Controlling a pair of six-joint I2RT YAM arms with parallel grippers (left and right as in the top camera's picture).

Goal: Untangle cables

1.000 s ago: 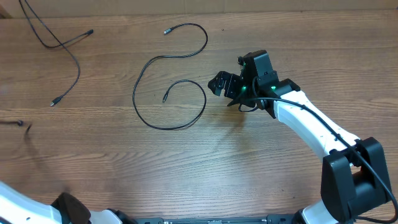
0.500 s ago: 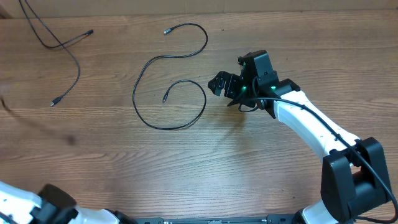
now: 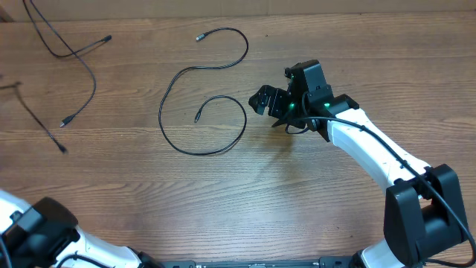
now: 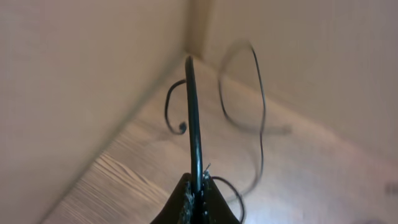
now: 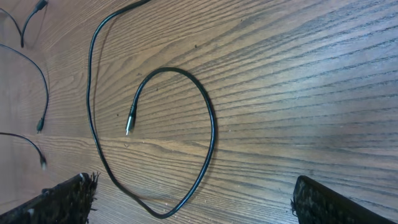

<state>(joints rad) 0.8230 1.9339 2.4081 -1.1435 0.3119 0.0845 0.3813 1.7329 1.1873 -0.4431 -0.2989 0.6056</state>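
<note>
Shifted over counter (image 3: pixel 111 193) left side: dangling cable (image 3: pixel 47 132) — left end effector (image 4: pixel 196 183) pinches it | right end effector (image 3: pixel 268 104) spread open, unmoved beside looped cable (image 5: pixel 213 127)

No readable text, label, brand, number or sign found in any view.

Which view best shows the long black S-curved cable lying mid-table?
Overhead: the long black S-curved cable is visible whole, end to end. Right wrist shows only its lower part and one plug. Left wrist: not recognisable; the left gripper clamps another cord.
</note>
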